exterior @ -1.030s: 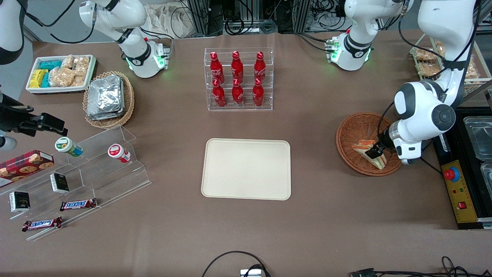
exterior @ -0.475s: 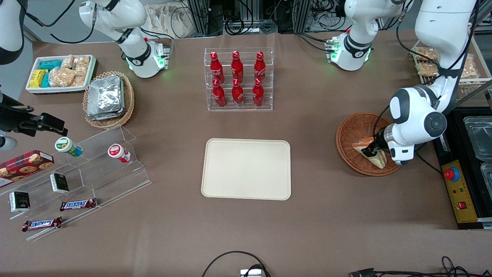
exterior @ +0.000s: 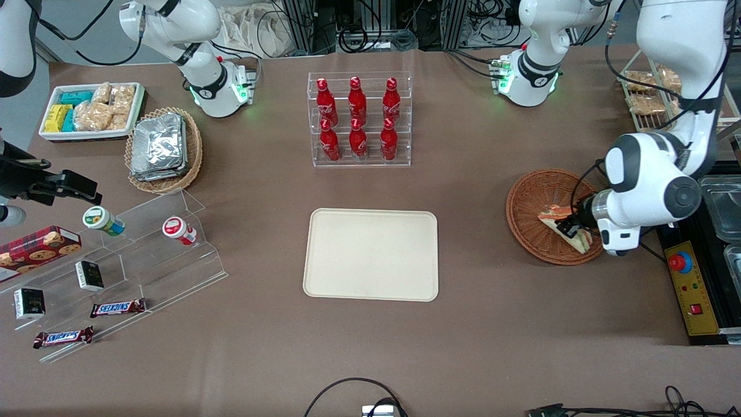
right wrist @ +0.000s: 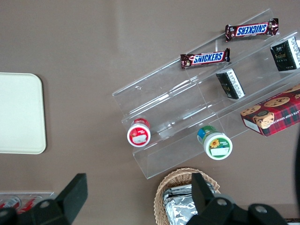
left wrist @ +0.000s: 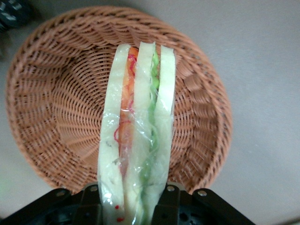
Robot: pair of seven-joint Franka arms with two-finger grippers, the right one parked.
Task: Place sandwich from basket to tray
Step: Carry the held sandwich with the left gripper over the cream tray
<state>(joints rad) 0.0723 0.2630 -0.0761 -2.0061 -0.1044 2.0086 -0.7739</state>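
Step in hand: the pick. The left gripper (exterior: 573, 227) sits inside the basket (exterior: 535, 197), low over the part nearest the working arm's end of the surface, jaws closed narrow on the sandwich (exterior: 554, 219). The wrist view confirms it: the sandwich (left wrist: 137, 136) stands on edge between the gripper (left wrist: 133, 206) sides, bread slices outside, orange and green filling between, clear wrap over it, with the basket (left wrist: 51, 117) weave directly underneath. Whether the wedge is already clear of the wicker or resting on it cannot be told; in the front view it overlaps the basket floor and rim. The sandwich is therefore in the basket's footprint, not yet on the way. The tray (exterior: 370, 255) lies bare mid-surface, well apart from the basket, toward the parked arm's end. Judgement on the next move: lift straight up until the wedge clears the rim, then carry it sideways to above the tray, lower and release. Grip looks to be on the wide end of a soft, wrapped item, so squeeze and slip are the things to watch during the lift.
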